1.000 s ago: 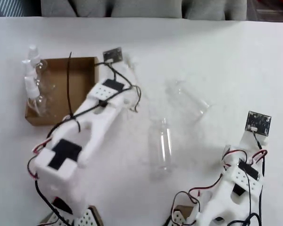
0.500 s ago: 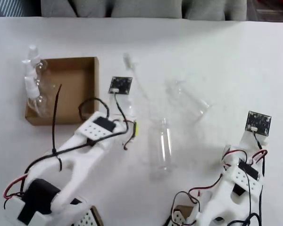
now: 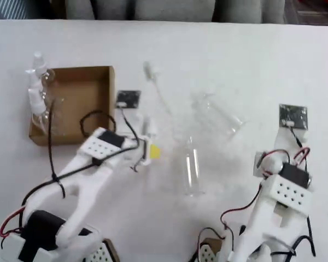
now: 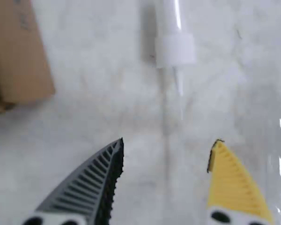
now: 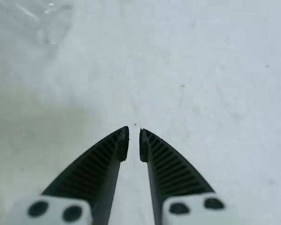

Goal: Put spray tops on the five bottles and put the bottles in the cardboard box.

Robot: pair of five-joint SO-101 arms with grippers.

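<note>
Boxed far left: capped clear bottles [image 3: 39, 93] in brown cardboard box [image 3: 85, 98] | pending: two bare clear bottles [image 3: 192, 166], white spray top [image 4: 175, 48] | my left gripper [image 4: 167, 147] spread, right gripper [image 5: 134, 136] pinched together.

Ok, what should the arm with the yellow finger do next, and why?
Probably ease the left gripper forward and down onto the spray top. Its jaws are open and empty. The top lies on the table just ahead, with its thin tube running back between the fingers. The bottle nearby seems to have no top.
</note>
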